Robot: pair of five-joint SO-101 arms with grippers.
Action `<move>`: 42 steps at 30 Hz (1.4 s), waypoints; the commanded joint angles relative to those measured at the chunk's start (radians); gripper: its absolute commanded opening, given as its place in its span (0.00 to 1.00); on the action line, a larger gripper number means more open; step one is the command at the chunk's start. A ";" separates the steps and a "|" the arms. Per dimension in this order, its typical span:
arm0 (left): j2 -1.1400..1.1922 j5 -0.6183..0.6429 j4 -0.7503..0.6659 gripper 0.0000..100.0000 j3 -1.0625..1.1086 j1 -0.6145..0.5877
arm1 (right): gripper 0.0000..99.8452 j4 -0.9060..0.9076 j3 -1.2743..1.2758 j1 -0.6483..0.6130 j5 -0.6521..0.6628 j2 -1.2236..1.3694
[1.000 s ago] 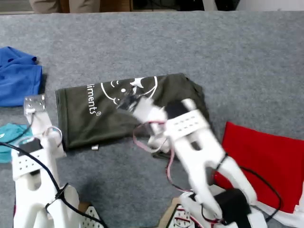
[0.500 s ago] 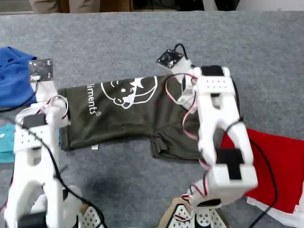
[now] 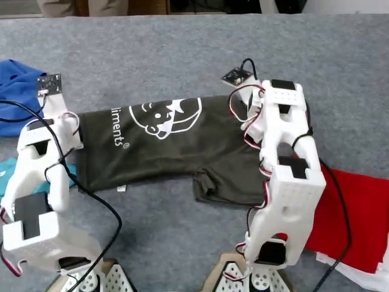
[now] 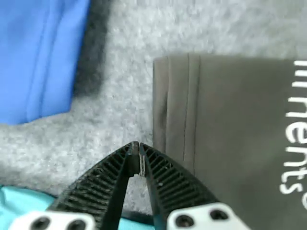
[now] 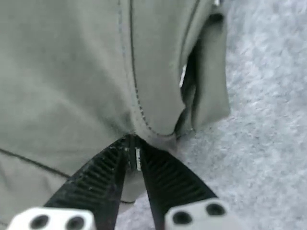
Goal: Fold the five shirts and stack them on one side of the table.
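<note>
A dark olive shirt [image 3: 164, 146] with a white print lies spread across the middle of the grey table [image 3: 182, 48], one sleeve sticking out toward the front. My left gripper [image 3: 72, 125] sits at its left hem. In the left wrist view its fingertips [image 4: 135, 149] are shut on the table, just beside the shirt's edge [image 4: 192, 120]. My right gripper [image 3: 254, 109] is at the shirt's right end. In the right wrist view it [image 5: 133, 143] is shut, resting on the olive fabric [image 5: 72, 72].
A blue shirt [image 3: 15, 97] lies crumpled at the far left, also visible as blue cloth [image 4: 38, 57]. A teal shirt [image 3: 7, 175] is in front of it. A folded red shirt [image 3: 358, 213] rests on white cloth [image 3: 364, 277] at the front right.
The right arm swung from over the shirt's middle to its right end, and the shirt lies as wide as before. The left arm moved back to the shirt's left hem.
</note>
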 commanded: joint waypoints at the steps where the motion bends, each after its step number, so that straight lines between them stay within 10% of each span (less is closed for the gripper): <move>1: -0.005 -0.034 0.008 0.02 -0.046 -0.011 | 0.00 0.049 -0.079 0.002 0.008 0.002; 13: -0.186 -0.035 0.144 0.02 -0.049 -0.017 | 0.00 0.377 -0.234 -0.067 0.009 -0.243; 30: -0.693 -0.003 -0.146 0.02 0.626 0.005 | 0.16 0.199 0.912 -0.272 0.348 -1.127; 42: -0.621 0.029 -0.210 0.02 0.629 -0.025 | 0.23 0.012 1.198 -0.363 0.410 -1.161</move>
